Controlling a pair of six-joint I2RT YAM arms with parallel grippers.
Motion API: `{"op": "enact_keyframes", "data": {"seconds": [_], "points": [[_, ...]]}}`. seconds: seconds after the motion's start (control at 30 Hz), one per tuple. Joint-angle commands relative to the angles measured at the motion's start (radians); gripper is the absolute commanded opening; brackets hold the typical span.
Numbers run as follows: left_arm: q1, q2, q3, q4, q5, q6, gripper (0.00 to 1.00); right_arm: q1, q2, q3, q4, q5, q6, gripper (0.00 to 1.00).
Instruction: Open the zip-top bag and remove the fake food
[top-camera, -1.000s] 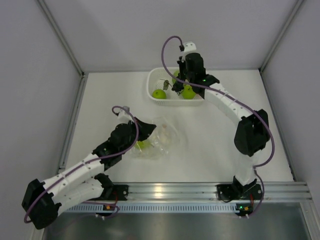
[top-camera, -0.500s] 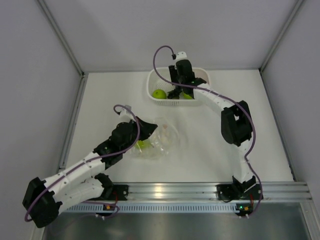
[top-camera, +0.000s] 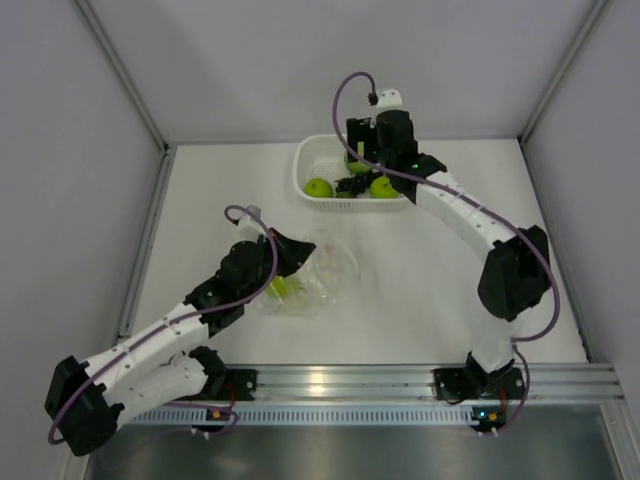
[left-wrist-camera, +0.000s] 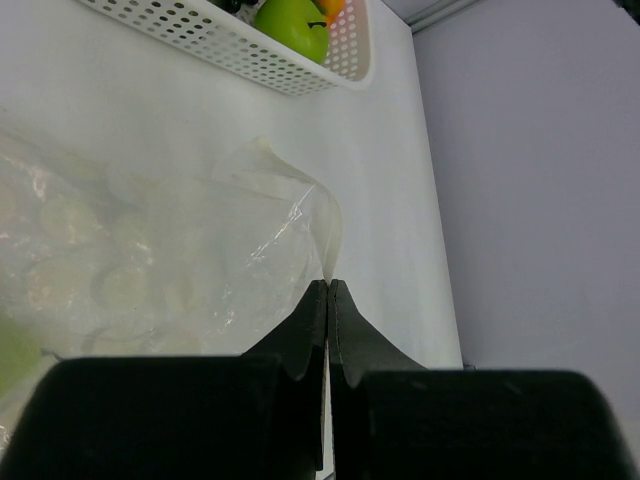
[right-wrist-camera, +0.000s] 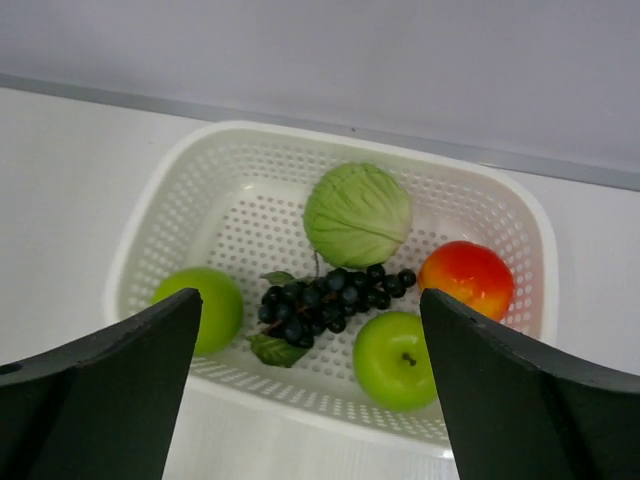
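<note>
From the top camera, the small, clear, crinkly zip-top bag printed with white dots (top-camera: 325, 275) lies near the middle of the white table (top-camera: 440, 290). One green plastic fruit (top-camera: 283, 288) shows inside it at its 8 o'clock end. The left gripper (top-camera: 298, 250) sits at the bag's 11 o'clock edge. At the table's 12 o'clock side stands the white perforated plastic basket (top-camera: 303, 172), and the right gripper (top-camera: 362, 172) hangs over it. From that gripper the bag lies toward 7 o'clock, well apart. Its long axis seems to run roughly from 8 to 2 o'clock, though the crumpled film makes this hard to tell.

In the left wrist view, the two black fingers (left-wrist-camera: 300, 340) are pressed together on a thin lip of the clear film, pinching the bag's edge. The rest of the bag spreads toward 9 o'clock.

In the right wrist view, the fingers (right-wrist-camera: 110, 370) stand spread wide with nothing between them. Below them the basket holds:
- a pale green round ball (right-wrist-camera: 357, 213) at 12 o'clock
- a red-yellow apple (right-wrist-camera: 471, 278) at 3 o'clock
- a dark purple-black grape bunch (right-wrist-camera: 325, 295) in the middle
- one green apple (right-wrist-camera: 200, 305) at 9 o'clock
- another green apple (right-wrist-camera: 400, 372) at 5 o'clock

The left arm is nearer the bag, but it is taken up with holding the lip. The empty right gripper therefore looks the likelier one to fetch the last fruit. It would have to travel toward 7 o'clock and reach along the bag's length to the end under the left wrist, where the two arms may crowd each other.
</note>
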Motion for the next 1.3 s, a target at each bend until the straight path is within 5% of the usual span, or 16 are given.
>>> {"op": "enact_keyframes", "data": {"seconds": [0.0,0.17,0.4,0.57,0.83,1.27], "points": [[-0.003,-0.009,0.054,0.033,0.002,0.001,0.00,-0.008,-0.158,-0.070,-0.030,-0.170,0.132,0.88],[-0.003,-0.012,0.050,0.033,-0.013,-0.020,0.00,-0.004,-0.308,-0.237,-0.047,-0.367,0.294,0.65],[-0.003,-0.015,0.056,0.033,-0.012,-0.045,0.00,0.049,-0.463,-0.505,-0.011,-0.568,0.396,0.59],[-0.004,-0.026,0.063,0.033,0.002,-0.068,0.00,0.140,-0.549,-0.744,0.253,-0.674,0.488,0.57],[-0.023,-0.038,0.067,0.044,0.011,-0.094,0.00,0.323,-0.475,-0.828,0.385,-0.449,0.576,0.44],[-0.062,-0.079,0.048,0.052,0.014,-0.149,0.00,0.428,-0.269,-0.829,0.441,-0.071,0.812,0.40]]}}
